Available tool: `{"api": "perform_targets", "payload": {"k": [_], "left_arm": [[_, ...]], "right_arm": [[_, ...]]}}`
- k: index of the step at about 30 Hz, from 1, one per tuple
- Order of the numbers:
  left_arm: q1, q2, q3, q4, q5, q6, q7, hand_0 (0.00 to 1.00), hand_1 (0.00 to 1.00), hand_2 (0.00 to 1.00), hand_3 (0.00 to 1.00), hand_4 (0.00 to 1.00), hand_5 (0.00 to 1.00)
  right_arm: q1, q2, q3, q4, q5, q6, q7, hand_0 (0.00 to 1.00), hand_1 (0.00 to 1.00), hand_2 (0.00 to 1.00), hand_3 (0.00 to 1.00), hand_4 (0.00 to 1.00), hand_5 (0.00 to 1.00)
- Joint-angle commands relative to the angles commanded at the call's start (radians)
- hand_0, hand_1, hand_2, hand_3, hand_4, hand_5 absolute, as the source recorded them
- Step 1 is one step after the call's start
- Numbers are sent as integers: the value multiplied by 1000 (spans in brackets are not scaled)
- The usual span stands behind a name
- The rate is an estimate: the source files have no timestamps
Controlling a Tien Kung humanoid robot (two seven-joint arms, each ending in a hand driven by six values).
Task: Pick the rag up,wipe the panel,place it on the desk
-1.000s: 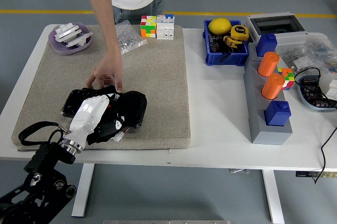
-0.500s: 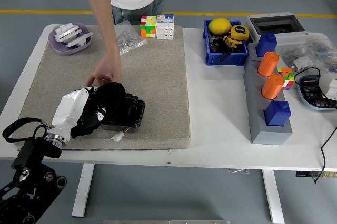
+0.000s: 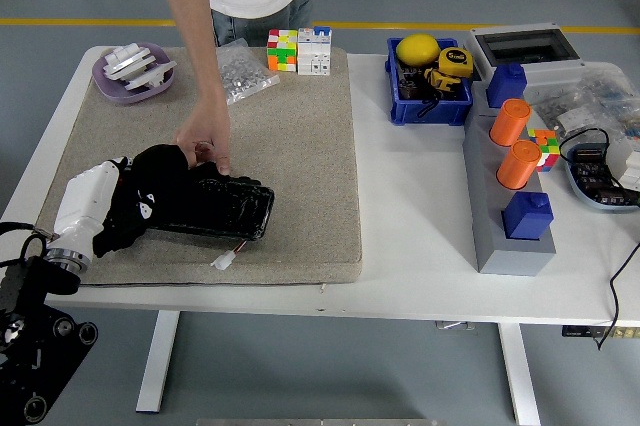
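Observation:
A black rag (image 3: 152, 186) is bunched at the left end of a glossy black panel (image 3: 222, 211) that lies on the grey felt mat (image 3: 300, 146). My left hand (image 3: 92, 208), white-shelled, is shut on the rag and presses it against the panel's left end. A person stands at the far side; the person's hand (image 3: 203, 139) rests with fingertips on the panel's far edge, holding it down. A small white connector (image 3: 224, 260) on a wire sticks out in front of the panel. My right hand is out of view.
A purple dish (image 3: 133, 72) with white parts sits at the mat's back left, next to a bag of small parts (image 3: 245, 71) and colour cubes (image 3: 297, 50). A blue bin (image 3: 428, 83), grey fixture with orange cylinders (image 3: 514, 141) and cluttered trays stand on the right.
My left hand has dragged the rag leftward across the panel, from its right part to its left end, uncovering most of the panel. The person's hand stays at the panel's far edge.

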Motion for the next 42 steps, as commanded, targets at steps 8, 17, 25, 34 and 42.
{"api": "perform_targets", "payload": {"k": [8, 17, 25, 34, 42], "left_arm": [[3, -2, -53, 24, 10, 6, -1, 259, 259, 504, 469, 160, 2], [-7, 0, -80, 46, 21, 6, 3, 259, 259, 502, 466, 161, 2], [-22, 11, -50, 24, 43, -3, 21, 261, 258, 501, 465, 160, 2], [-30, 6, 42, 0, 39, -10, 34, 260, 259, 501, 465, 163, 2], [-41, 7, 152, -58, 41, -15, 51, 260, 256, 498, 461, 152, 2]], "right_arm": [[-1, 2, -3, 0, 6, 1, 1, 529, 571, 658, 562, 961, 413], [1, 3, 6, 0, -5, 4, 3, 528, 571, 658, 563, 963, 414], [1, 4, 6, 0, -3, 5, 5, 530, 571, 658, 563, 963, 415], [1, 4, 16, 0, -11, 6, 6, 529, 571, 658, 564, 967, 418], [3, 3, 22, 0, -15, 7, 8, 531, 571, 658, 565, 972, 422]]}}
